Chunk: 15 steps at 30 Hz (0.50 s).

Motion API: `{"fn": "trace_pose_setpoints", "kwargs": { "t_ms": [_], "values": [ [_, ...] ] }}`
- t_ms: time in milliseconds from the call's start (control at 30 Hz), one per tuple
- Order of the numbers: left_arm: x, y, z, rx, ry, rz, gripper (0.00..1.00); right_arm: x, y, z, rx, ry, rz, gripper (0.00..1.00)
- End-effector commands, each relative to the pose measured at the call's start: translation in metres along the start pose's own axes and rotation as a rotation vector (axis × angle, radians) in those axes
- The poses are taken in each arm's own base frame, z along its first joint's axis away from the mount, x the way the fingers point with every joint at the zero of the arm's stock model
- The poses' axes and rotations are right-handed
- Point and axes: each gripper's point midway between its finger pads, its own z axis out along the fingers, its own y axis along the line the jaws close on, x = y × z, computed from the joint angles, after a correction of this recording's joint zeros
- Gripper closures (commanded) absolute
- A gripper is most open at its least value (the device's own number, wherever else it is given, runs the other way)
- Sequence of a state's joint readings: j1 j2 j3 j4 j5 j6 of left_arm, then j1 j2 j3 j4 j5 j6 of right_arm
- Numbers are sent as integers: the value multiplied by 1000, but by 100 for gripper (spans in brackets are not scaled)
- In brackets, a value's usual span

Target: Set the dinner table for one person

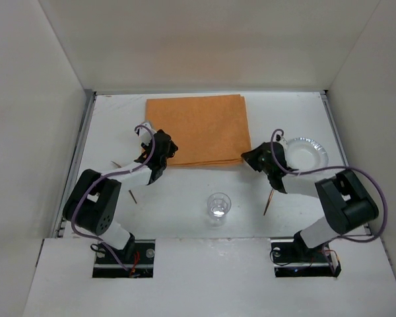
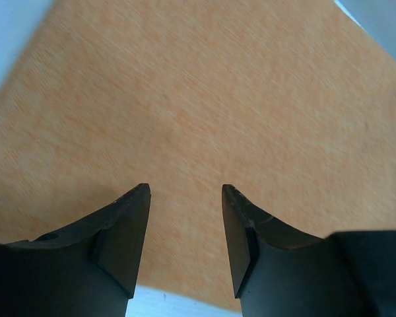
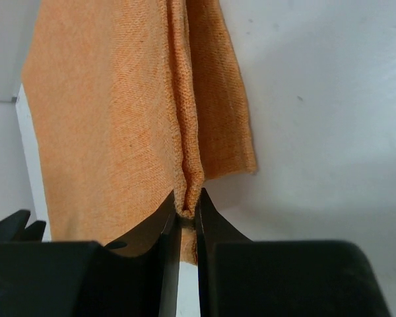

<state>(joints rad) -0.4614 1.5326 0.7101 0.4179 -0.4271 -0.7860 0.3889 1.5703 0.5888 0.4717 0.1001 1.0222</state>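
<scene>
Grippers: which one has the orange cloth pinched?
The right gripper, shut on a fold of the orange cloth; the left gripper hangs open above it, gripping nothing.

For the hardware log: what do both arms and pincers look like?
The left arm and right arm have black joint housings with white links; a purple cable loops along each. The left pincer and right pincer have matte black, wedge-shaped fingers.
</scene>
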Motion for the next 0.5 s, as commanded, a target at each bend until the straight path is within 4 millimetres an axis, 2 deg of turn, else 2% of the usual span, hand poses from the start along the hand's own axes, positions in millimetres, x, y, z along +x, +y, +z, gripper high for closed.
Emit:
{"fn": "trace_pose_setpoints", "kwargs": {
  "t_ms": [0, 167, 300, 333, 467],
  "values": [
    [-11, 5, 8, -34, -38, 25, 55, -19, -11, -22, 13, -85, -51, 90],
    [25, 29, 5, -87, 43, 73, 56, -15, -39, -47, 90, -92, -87, 90],
    [41, 53, -7, -128, 64, 82, 56, -7, -49, -57, 109, -74, -100, 87],
    [43, 57, -11, -133, 66, 81, 56, -8, -50, -59, 110, -77, -100, 82],
    [41, 68, -26, -149, 44, 84, 57, -16, -43, -66, 96, -100, -122, 49]
  ]
}}
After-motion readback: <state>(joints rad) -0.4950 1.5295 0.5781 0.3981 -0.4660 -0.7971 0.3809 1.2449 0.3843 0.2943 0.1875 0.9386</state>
